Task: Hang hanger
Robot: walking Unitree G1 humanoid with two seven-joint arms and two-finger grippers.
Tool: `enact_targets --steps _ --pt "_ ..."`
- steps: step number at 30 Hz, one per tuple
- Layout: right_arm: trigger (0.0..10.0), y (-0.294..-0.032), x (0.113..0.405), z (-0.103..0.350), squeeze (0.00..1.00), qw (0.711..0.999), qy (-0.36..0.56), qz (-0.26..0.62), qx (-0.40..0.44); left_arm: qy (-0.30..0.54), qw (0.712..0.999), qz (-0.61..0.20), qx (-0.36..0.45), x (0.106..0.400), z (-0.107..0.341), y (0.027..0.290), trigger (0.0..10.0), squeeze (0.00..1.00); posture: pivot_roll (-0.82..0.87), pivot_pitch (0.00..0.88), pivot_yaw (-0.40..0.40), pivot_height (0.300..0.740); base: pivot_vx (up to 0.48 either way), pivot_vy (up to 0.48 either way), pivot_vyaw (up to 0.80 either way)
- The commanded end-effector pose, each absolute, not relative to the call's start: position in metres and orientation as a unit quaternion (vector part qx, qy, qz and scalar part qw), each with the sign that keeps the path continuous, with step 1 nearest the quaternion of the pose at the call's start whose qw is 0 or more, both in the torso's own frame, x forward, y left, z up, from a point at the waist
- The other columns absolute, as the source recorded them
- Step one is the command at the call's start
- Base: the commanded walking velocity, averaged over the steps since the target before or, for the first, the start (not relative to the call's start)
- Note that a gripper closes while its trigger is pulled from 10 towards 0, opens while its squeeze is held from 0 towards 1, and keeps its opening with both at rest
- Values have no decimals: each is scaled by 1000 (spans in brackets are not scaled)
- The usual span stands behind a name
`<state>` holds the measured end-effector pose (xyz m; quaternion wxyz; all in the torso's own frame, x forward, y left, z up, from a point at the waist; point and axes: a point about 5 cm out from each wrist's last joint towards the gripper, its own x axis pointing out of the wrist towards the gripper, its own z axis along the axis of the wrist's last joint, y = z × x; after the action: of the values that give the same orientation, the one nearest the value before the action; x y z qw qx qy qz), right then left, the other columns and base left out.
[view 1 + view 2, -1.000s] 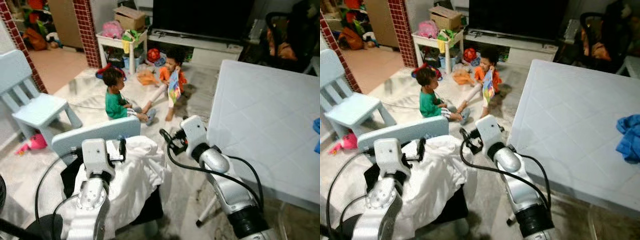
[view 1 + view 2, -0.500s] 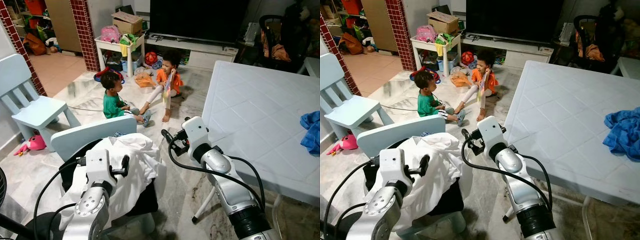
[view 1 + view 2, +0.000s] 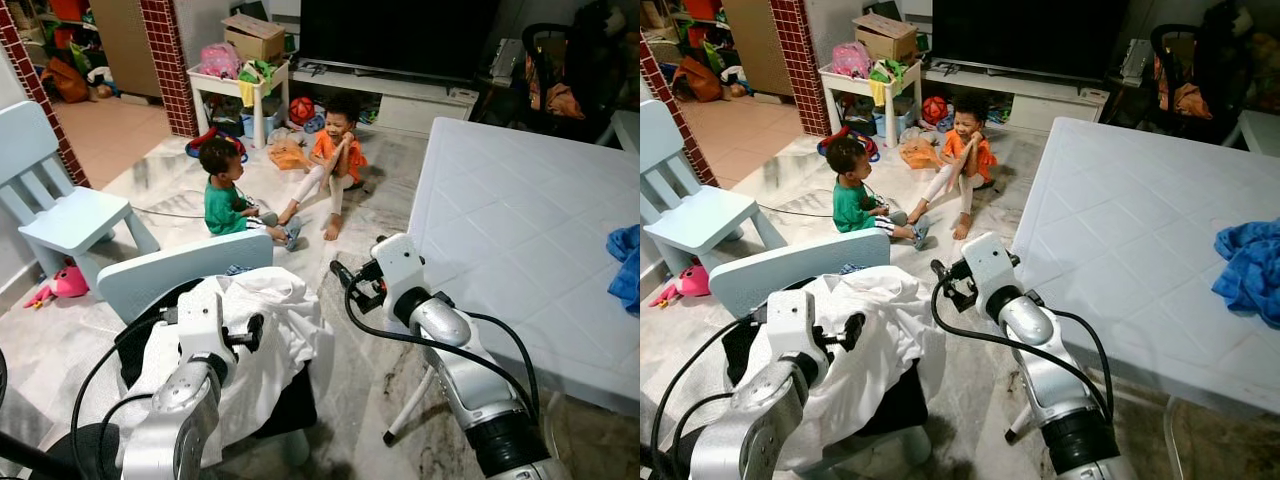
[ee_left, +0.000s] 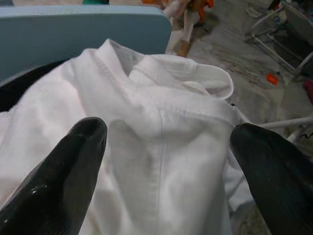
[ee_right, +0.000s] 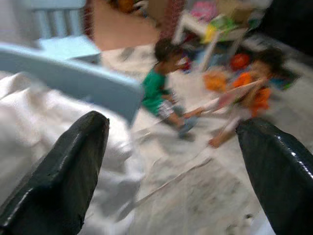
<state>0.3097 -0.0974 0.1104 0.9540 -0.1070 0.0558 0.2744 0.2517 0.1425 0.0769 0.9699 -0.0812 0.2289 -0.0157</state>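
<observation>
Hanger: cannot be told beneath the crumpled white cotton shirt (image 3: 260, 320) on the pale blue plastic chair (image 3: 180, 272). Left gripper (image 4: 166, 171) has closed in above the collar, spread wide, empty; right gripper (image 5: 171, 161) also spread wide, empty, but over the floor. Grasp pending.

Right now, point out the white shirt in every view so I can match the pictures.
Left eye view: white shirt, lower left, draped over the blue chair.
Right eye view, lower left, same chair.
Left wrist view, between the open left pincer's fingers.
Right wrist view: blurred.
Shared landmark: the blue chair's backrest.
</observation>
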Motion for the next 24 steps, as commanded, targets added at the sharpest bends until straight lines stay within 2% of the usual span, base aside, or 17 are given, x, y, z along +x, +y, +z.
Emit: enact_targets --steps 1,6,8,24 --pt "10000 -95 299 108 0 933 76 336 -103 256 963 -19 -85 252 68 142 10000 0 -18 0 -41 740 0 0 0" --pt "10000 -104 289 102 0 910 114 386 -101 271 958 -34 -88 252 67 134 10000 0 -23 0 -39 740 0 0 0" --pt "10000 -107 283 99 0 891 138 420 -101 274 957 -44 -86 252 66 132 10000 0 -25 0 -37 740 0 0 0" --pt "10000 -101 275 99 0 874 146 447 -119 273 958 -50 -67 273 63 137 10000 0 -34 0 -32 740 0 0 0"
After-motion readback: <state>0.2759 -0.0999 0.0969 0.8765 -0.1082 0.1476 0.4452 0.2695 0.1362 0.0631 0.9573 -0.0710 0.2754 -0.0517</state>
